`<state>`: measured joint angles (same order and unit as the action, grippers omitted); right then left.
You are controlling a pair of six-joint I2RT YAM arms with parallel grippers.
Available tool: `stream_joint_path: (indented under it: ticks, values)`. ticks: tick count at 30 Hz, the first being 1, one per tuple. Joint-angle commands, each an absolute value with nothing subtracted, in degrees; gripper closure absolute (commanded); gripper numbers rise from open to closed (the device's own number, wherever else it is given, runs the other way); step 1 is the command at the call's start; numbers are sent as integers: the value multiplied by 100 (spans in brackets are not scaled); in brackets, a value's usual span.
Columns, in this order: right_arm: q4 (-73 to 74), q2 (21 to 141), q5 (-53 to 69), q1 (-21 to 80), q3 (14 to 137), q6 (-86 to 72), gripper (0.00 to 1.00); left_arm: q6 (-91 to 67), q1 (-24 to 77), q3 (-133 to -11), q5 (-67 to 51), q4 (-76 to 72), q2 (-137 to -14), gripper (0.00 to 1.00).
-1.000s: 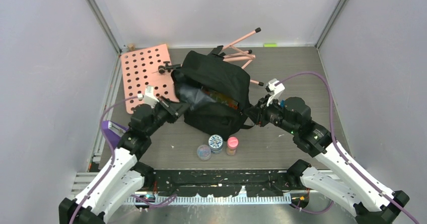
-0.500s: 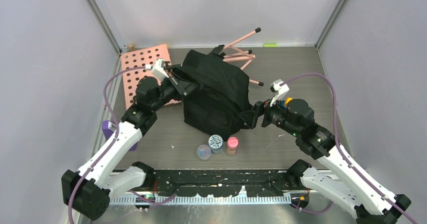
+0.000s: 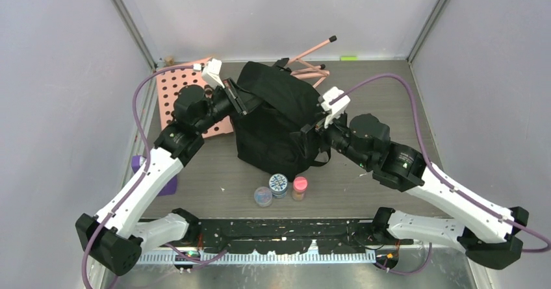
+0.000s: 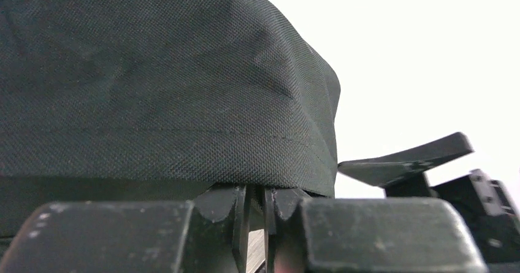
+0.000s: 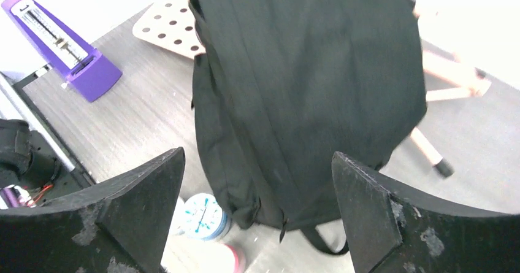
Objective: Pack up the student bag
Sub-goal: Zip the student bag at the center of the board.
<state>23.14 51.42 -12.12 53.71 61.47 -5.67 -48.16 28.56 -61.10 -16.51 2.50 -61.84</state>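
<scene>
Where the tabletop (image 3: 214,185) met the arm bases: three small round jars clustered at the middle of the near edge: the glittery jar (image 3: 262,196) nearest, the blue-lidded jar (image 3: 279,184) and pink-lidded jar (image 3: 299,185) just beside the bag's bottom.
Near-left edge: a purple metronome (image 5: 92,73) sat partly hidden under the left arm.
Bag, place: the student bag (image 3: 276,130) sat about mid-tabletop, between the two grippers.
Bag, axis: its long axis ran near to far, slanting slightly left, with the bottom end toward the near edge and the top toward the far edge. Whether it stood upright or leaned back could not be told.
Bag, look: black woven cloth all over, with the flap drawn over, a stitched hem, and a strap looping out at the near-right corner.
Right gripper (image 3: 307,133): at the bag's right side, fingers spread wide with nothing between them.
Left gripper (image 3: 239,99): at the bag's far-left top corner, fingers almost together with a thin slit between. The hem lay over their tips, and whether cloth was nipped could not be told.
Open room: mostly bare grey tabletop ran from the bag to the right edge.
Far-left corner: a pink pegboard (image 3: 170,89) lay flat just beside the bag.
Far edge: a pink stand (image 3: 312,47) with black-tipped legs was behind the bag, and a green strip (image 3: 349,58) lay farther right.
</scene>
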Motion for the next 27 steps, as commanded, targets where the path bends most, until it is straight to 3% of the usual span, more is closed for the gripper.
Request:
stream_joint_path:
  ticks: [1, 16, 18, 19, 20, 21, 23, 25, 27]
  values:
    - [2163, 5632, -2285, 5849, 7060, 605, 4, -4608, 2874, -6389, -1508, 463, -5894, 86]
    - [1919, 7692, -3355, 6661, 8284, 2778, 1, -4528, 2874, -6521, -1726, 648, -5917, 81]
    - [1676, 7847, -3838, 6724, 8281, 3036, 20, -4464, 2873, -6502, -1710, 656, -5885, 80]
    - [1620, 7923, -4069, 6732, 8280, 3087, 43, -4369, 2870, -6496, -1688, 699, -5871, 77]
    - [1517, 7943, -4148, 6739, 8264, 3149, 54, -4229, 2866, -6512, -1666, 781, -5856, 70]
    - [1470, 7945, -4243, 6740, 8245, 3170, 72, -3983, 2865, -6527, -1631, 894, -5821, 57]
    - [1377, 7889, -4303, 6738, 8185, 3205, 91, -3215, 2865, -6522, -1630, 1140, -5718, 33]
    - [1335, 7803, -4366, 6732, 8117, 3212, 98, -2454, 2865, -6344, -1158, 1472, -5506, 14]
    - [1336, 7691, -4376, 6679, 8004, 3156, 99, -2075, 2858, -6028, -578, 1665, -5221, 3]
